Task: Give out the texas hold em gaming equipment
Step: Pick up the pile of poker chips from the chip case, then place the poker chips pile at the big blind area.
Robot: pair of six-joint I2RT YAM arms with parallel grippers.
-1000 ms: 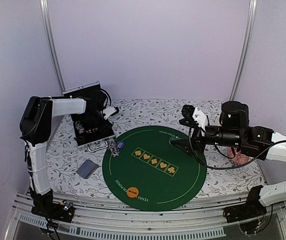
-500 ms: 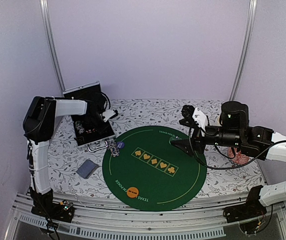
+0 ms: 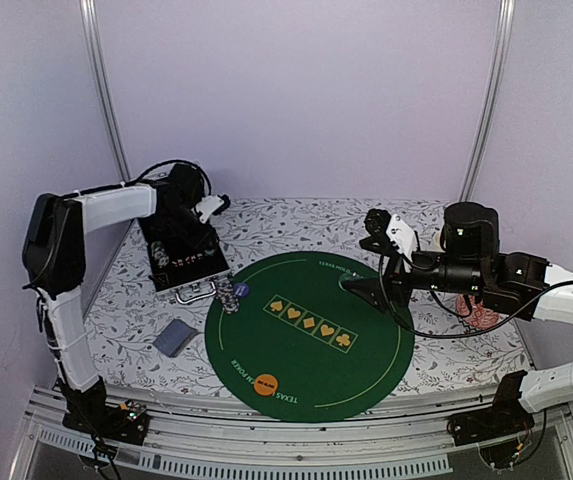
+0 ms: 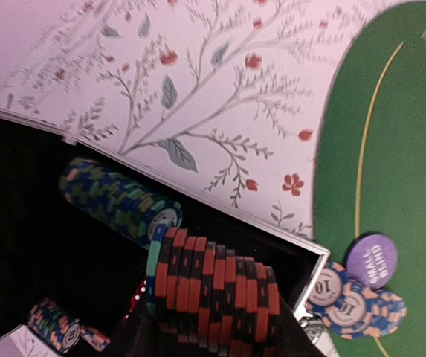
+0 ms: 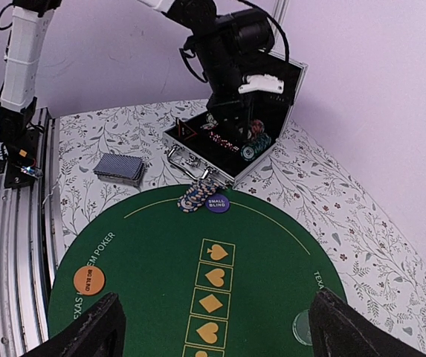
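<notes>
At the upper left of the overhead view, your left tool [image 4: 213, 338] was rising out of the black case [image 3: 206, 272]. Its jaws had partly closed on a red-and-black chip stack [image 4: 213, 294], apparently pinching it end to end. That was the risk: a column gripped that way could buckle in the middle and spill. It could also clip the case rim or the blue-green stack [image 4: 120, 201] just beside it on the way out. Further right, loose chips [image 4: 354, 301] and the purple small-blind button [image 4: 371, 260] lay close together at the left edge of the green mat [image 3: 306, 370], and a careless set-down there would have scattered them. At far right, your right tool [image 5: 214, 297] hung wide open and empty above the mat.
</notes>
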